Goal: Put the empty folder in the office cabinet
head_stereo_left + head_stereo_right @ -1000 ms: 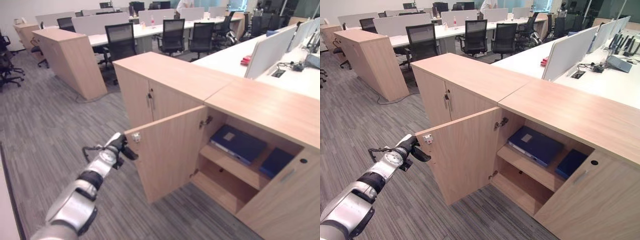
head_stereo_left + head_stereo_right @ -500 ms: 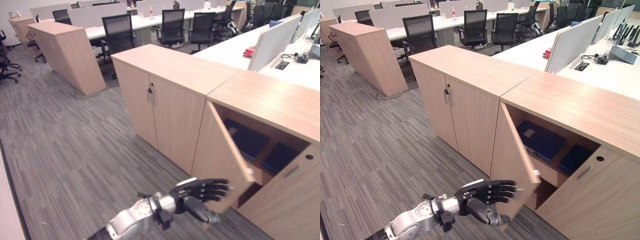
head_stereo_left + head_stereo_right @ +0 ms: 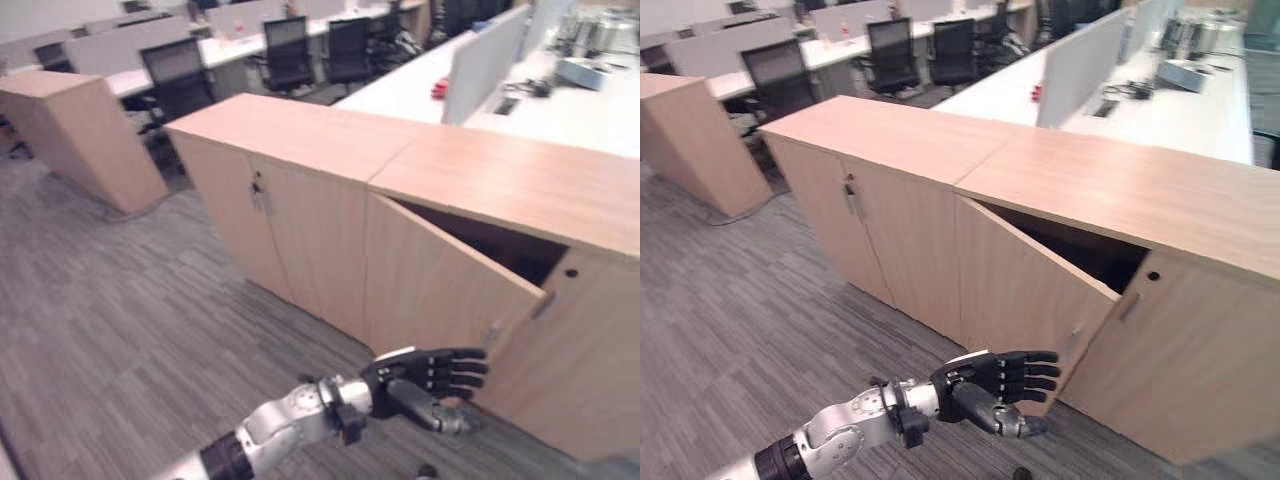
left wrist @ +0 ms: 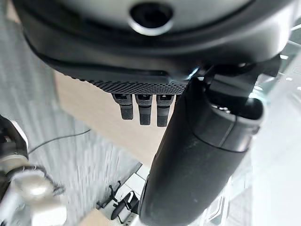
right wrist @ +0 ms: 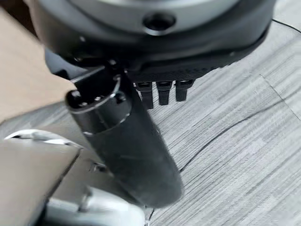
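The office cabinet (image 3: 500,180) of light wood stands at the right. Its left door (image 3: 430,290) is swung almost shut, leaving a dark wedge-shaped gap (image 3: 490,240) under the top. The door hides the shelves and the folders inside. My left hand (image 3: 425,375) is open, its straight fingers (image 3: 1030,370) lying against the door's lower outer edge. In the left wrist view the fingers (image 4: 143,110) reach toward pale wood. My right hand (image 5: 127,150) hangs open over the grey carpet, holding nothing.
A second cabinet (image 3: 290,220) with both doors shut adjoins on the left. Another wooden unit (image 3: 70,130) stands at the far left. Office chairs (image 3: 180,75) and desks with white partitions (image 3: 490,60) fill the back. Striped grey carpet (image 3: 130,330) lies in front.
The cabinet door has swung from half open to nearly shut, with my left hand following it. The blue folders inside are now hidden. The camera has also shifted.
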`<state>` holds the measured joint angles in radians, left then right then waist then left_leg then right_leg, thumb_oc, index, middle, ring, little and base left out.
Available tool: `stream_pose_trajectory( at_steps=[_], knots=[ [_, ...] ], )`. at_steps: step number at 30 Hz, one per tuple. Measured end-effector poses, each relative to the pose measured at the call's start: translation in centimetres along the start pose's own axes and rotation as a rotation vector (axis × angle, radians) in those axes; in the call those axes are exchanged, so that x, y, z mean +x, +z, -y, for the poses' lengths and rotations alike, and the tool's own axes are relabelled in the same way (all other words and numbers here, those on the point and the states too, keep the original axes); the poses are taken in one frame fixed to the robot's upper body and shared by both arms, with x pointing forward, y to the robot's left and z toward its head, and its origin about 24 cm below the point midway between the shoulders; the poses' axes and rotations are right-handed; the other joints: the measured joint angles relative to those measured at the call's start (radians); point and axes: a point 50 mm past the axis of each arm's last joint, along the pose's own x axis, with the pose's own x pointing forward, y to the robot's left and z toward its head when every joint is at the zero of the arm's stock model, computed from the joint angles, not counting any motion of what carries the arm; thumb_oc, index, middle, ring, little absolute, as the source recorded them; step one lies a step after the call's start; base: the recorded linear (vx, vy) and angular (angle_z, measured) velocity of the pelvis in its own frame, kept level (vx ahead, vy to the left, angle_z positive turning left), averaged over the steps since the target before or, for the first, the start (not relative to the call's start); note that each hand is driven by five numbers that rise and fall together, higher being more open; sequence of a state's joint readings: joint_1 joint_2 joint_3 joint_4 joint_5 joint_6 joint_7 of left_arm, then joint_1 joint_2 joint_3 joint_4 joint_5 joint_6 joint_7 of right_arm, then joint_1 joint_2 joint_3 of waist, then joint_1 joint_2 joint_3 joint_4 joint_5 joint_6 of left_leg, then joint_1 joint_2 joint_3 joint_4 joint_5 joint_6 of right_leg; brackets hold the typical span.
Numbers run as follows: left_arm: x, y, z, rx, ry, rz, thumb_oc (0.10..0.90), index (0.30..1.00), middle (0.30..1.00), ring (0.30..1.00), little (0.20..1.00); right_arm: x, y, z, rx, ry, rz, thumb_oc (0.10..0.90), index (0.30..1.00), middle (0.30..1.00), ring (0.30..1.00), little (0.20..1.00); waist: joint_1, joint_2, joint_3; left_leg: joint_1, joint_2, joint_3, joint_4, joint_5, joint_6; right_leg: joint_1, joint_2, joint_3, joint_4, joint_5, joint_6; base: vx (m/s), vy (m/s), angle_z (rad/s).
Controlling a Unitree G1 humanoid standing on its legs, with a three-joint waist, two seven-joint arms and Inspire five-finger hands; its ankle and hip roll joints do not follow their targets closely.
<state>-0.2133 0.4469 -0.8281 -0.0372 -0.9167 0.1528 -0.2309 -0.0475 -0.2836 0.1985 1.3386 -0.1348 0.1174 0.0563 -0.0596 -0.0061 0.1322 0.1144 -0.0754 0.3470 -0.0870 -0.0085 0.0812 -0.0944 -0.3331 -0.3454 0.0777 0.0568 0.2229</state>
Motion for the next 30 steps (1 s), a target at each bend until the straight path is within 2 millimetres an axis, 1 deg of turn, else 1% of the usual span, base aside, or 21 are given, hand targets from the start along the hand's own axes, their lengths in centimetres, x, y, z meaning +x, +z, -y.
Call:
stream_pose_trajectory(
  at_steps=[1, 3, 4, 5, 6, 8, 10, 11, 12, 15, 16, 18, 19, 22, 23, 25, 26, 27, 28, 29, 30],
  knots=[
    [-0.4, 0.0, -0.4, -0.005, 0.033, 0.019, 0.800, 0.900, 0.900, 0.900, 0.900, 0.0, -0.1, 0.0, 0.017, 0.001, -0.003, 0.800, 0.900, 0.900, 0.900, 0.900, -0.011, -0.007, 0.011, -0.001, 0.011, 0.007, 0.000, 0.000, -0.005, 0.001, 0.015, 0.000, -0.017, 0.023, 0.007, 0.06, -0.176, -0.60],
    [-1.4, -0.1, -1.6, 0.008, 0.100, 0.018, 0.800, 0.900, 0.900, 0.900, 0.900, 0.0, -0.7, -0.1, 0.021, 0.001, -0.027, 0.800, 0.900, 0.900, 0.900, 0.900, -0.023, -0.020, 0.020, -0.006, 0.028, 0.008, 0.000, 0.000, -0.020, 0.002, 0.038, -0.004, -0.054, 0.065, -0.001, 0.12, -0.160, -0.30],
    [-1.8, -0.2, -2.2, 0.002, 0.134, 0.025, 0.800, 0.900, 0.900, 0.900, 0.900, 0.0, -1.2, 0.0, 0.028, 0.001, -0.042, 0.800, 0.900, 0.900, 0.900, 0.900, -0.025, -0.021, 0.021, -0.006, 0.037, 0.017, 0.000, 0.000, -0.031, 0.003, 0.048, -0.012, -0.069, 0.088, -0.004, 0.21, -0.250, -0.37],
    [-3.0, -0.8, -3.4, -0.022, 0.216, 0.033, 0.800, 0.900, 0.900, 0.900, 0.900, -0.1, -2.8, -0.3, 0.026, 0.006, -0.082, 0.800, 0.900, 0.900, 0.900, 0.900, -0.035, -0.017, 0.019, 0.004, 0.061, 0.029, 0.000, -0.003, -0.064, 0.042, 0.087, -0.024, -0.143, 0.129, -0.040, 0.23, -0.281, -0.34],
    [-3.7, -1.2, -3.8, -0.042, 0.254, 0.042, 0.800, 0.900, 0.900, 0.900, 0.900, -0.1, -3.4, -0.3, 0.026, 0.006, -0.096, 0.800, 0.900, 0.900, 0.900, 0.900, -0.041, -0.012, 0.018, 0.012, 0.073, 0.032, 0.000, -0.002, -0.080, 0.062, 0.108, -0.024, -0.170, 0.138, -0.053, 0.17, -0.230, -0.32],
    [-4.8, -1.8, -4.4, -0.055, 0.314, 0.047, 0.800, 0.900, 0.900, 0.900, 0.900, -0.3, -4.6, -0.3, 0.024, 0.009, -0.122, 0.800, 0.900, 0.900, 0.900, 0.900, -0.042, 0.006, 0.011, 0.023, 0.101, 0.030, 0.005, 0.002, -0.092, 0.072, 0.150, -0.017, -0.169, 0.120, -0.105, 0.13, -0.154, -0.19],
    [-5.3, -1.8, -4.7, -0.053, 0.333, 0.048, 0.800, 0.900, 0.900, 0.900, 0.900, -0.3, -5.1, -0.3, 0.025, 0.011, -0.137, 0.800, 0.900, 0.900, 0.900, 0.900, -0.043, 0.015, 0.008, 0.023, 0.118, 0.014, 0.005, 0.002, -0.093, 0.071, 0.172, -0.015, -0.165, 0.119, -0.131, 0.19, -0.223, -0.12],
    [-5.4, -1.8, -4.7, -0.056, 0.339, 0.052, 0.800, 0.900, 0.900, 0.900, 0.900, -0.3, -5.0, -0.2, 0.027, 0.008, -0.131, 0.800, 0.900, 0.900, 0.900, 0.900, -0.045, 0.019, 0.006, 0.025, 0.130, -0.004, 0.005, 0.001, -0.097, 0.072, 0.182, -0.013, -0.165, 0.112, -0.134, 0.19, -0.213, -0.15],
    [-5.7, -1.8, -4.9, -0.046, 0.351, 0.051, 0.800, 0.900, 0.900, 0.900, 0.900, -0.2, -4.2, 0.1, 0.028, -0.001, -0.104, 0.800, 0.900, 0.900, 0.900, 0.900, -0.048, 0.020, 0.004, 0.031, 0.143, -0.009, 0.005, -0.002, -0.100, 0.077, 0.193, -0.008, -0.166, 0.104, -0.132, 0.20, -0.223, -0.13],
    [-5.9, -1.6, -5.1, -0.023, 0.367, 0.053, 0.800, 0.900, 0.900, 0.900, 0.900, -0.2, -3.1, 0.5, 0.050, -0.012, -0.072, 0.800, 0.900, 0.900, 0.900, 0.900, -0.048, 0.021, 0.001, 0.036, 0.150, -0.006, 0.005, -0.003, -0.103, 0.075, 0.203, 0.001, -0.165, 0.097, -0.136, 0.17, -0.208, -0.15],
    [-6.1, -1.7, -5.2, -0.020, 0.380, 0.052, 0.800, 0.900, 0.900, 0.900, 0.900, -0.1, -1.6, 0.9, 0.069, -0.021, -0.023, 0.800, 0.900, 0.900, 0.900, 0.900, -0.049, 0.032, -0.010, 0.038, 0.162, 0.000, 0.005, -0.011, -0.115, 0.072, 0.215, 0.012, -0.171, 0.087, -0.128, 0.16, -0.223, -0.19],
    [-6.4, -2.2, -5.2, -0.015, 0.398, 0.042, 0.800, 0.900, 0.900, 0.900, 0.900, -0.1, -0.8, 1.0, 0.081, -0.024, 0.007, 0.800, 0.900, 0.900, 0.900, 0.900, -0.050, 0.041, -0.030, 0.042, 0.172, 0.006, 0.005, -0.016, -0.122, 0.071, 0.226, 0.021, -0.173, 0.078, -0.133, 0.16, -0.225, -0.21],
    [-6.7, -3.0, -5.1, -0.024, 0.422, 0.027, 0.800, 0.900, 0.900, 0.900, 0.900, -0.2, 0.5, 1.4, 0.101, -0.028, 0.044, 0.800, 0.900, 0.900, 0.900, 0.900, -0.047, 0.051, -0.062, 0.046, 0.186, 0.018, 0.006, -0.020, -0.127, 0.068, 0.244, 0.030, -0.173, 0.070, -0.142, 0.15, -0.233, -0.19],
    [-7.0, -3.7, -5.1, -0.018, 0.449, 0.003, 0.800, 0.900, 0.900, 0.900, 0.900, -0.2, 1.1, 1.6, 0.116, -0.035, 0.066, 0.800, 0.900, 0.900, 0.900, 0.900, -0.040, 0.049, -0.083, 0.046, 0.200, 0.019, 0.021, -0.020, -0.127, 0.071, 0.259, 0.038, -0.172, 0.062, -0.154, 0.17, -0.306, -0.13],
    [-7.4, -3.9, -5.6, 0.026, 0.483, -0.020, 0.800, 0.900, 0.900, 0.900, 0.900, -0.3, 2.4, 1.7, 0.134, -0.039, 0.111, 0.800, 0.900, 0.900, 0.900, 0.900, -0.036, 0.031, -0.085, 0.027, 0.225, 0.008, 0.093, -0.027, -0.122, 0.078, 0.272, 0.040, -0.171, 0.045, -0.170, 0.19, -0.383, -0.05],
    [-8.0, -4.3, -6.3, 0.046, 0.531, -0.051, 0.800, 0.900, 0.900, 0.900, 0.900, -0.2, 2.5, 1.2, 0.145, -0.025, 0.116, 0.800, 0.900, 0.900, 0.900, 0.900, -0.025, -0.003, -0.095, -0.003, 0.246, -0.011, 0.192, -0.027, -0.122, 0.087, 0.280, 0.050, -0.168, 0.029, -0.184, 0.12, -0.242, -0.26],
    [-8.9, -4.6, -7.1, 0.064, 0.589, -0.077, 0.800, 0.900, 0.900, 0.900, 0.900, -0.2, 2.5, 0.5, 0.140, -0.012, 0.114, 0.800, 0.900, 0.900, 0.900, 0.900, -0.006, -0.039, -0.096, -0.035, 0.268, -0.032, 0.311, -0.031, -0.127, 0.105, 0.284, 0.095, -0.162, 0.020, -0.200, 0.07, -0.149, -0.60],
    [-9.3, -4.8, -7.3, 0.066, 0.615, -0.086, 0.800, 0.900, 0.900, 0.900, 0.900, -0.2, 2.3, 0.5, 0.126, -0.014, 0.112, 0.800, 0.900, 0.900, 0.900, 0.900, -0.002, -0.046, -0.106, -0.035, 0.282, -0.039, 0.329, -0.029, -0.133, 0.119, 0.293, 0.095, -0.171, 0.024, -0.211, 0.08, -0.191, -0.56],
    [-9.3, -4.9, -7.3, 0.070, 0.619, -0.090, 0.800, 0.900, 0.900, 0.900, 0.900, -0.2, 2.3, 0.6, 0.122, -0.017, 0.111, 0.800, 0.900, 0.900, 0.900, 0.900, -0.002, -0.045, -0.108, -0.035, 0.285, -0.040, 0.330, -0.028, -0.135, 0.120, 0.297, 0.095, -0.171, 0.024, -0.216, 0.04, -0.110, -0.16],
    [-9.1, -4.6, -7.5, 0.087, 0.630, -0.076, 0.800, 0.900, 0.900, 0.900, 0.900, -0.2, 1.5, 0.8, 0.118, -0.037, 0.093, 0.800, 0.900, 0.900, 0.900, 0.900, -0.018, -0.037, -0.111, -0.067, 0.315, -0.119, 0.427, -0.029, -0.163, 0.122, 0.338, 0.120, -0.160, 0.007, -0.252, -0.08, -0.060, -0.24],
    [-9.2, -4.4, -7.5, 0.114, 0.637, -0.068, 0.800, 0.900, 0.900, 0.900, 0.900, -0.1, 1.1, 0.7, 0.116, -0.036, 0.080, 0.800, 0.900, 0.900, 0.900, 0.900, 0.000, -0.044, -0.109, -0.094, 0.318, -0.157, 0.495, -0.021, -0.164, 0.123, 0.346, 0.147, -0.149, 0.005, -0.285, -0.09, 0.004, -0.50]
  ],
)
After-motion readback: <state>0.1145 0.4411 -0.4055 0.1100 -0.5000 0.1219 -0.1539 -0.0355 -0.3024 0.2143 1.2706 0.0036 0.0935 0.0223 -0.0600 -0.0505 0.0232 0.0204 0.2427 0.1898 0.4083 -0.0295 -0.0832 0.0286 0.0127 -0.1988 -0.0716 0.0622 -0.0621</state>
